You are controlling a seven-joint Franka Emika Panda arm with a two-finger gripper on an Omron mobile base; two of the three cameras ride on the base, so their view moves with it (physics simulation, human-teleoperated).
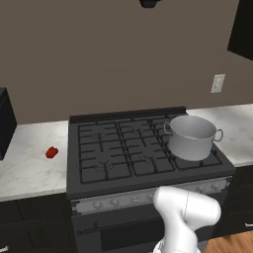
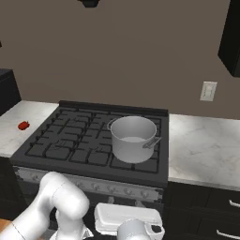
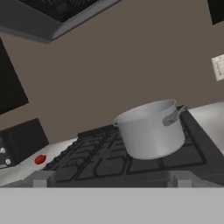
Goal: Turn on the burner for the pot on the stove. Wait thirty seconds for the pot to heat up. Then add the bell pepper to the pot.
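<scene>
Starting step one, we judge: burner not lit, knobs untouched. Going left to right, the bell pepper [image 1: 51, 152] sits on the left counter [image 1: 29, 168], well apart from the stove [image 1: 123, 148]; the pot [image 1: 192, 137] stands on the stove's right-side grates, empty as far as we see. Next move calls for reaching the knob row [image 1: 143, 197] on the front panel and picking the one for the pot's burner. Our gripper [image 3: 109, 179] is spread wide, holding and touching nothing.
</scene>
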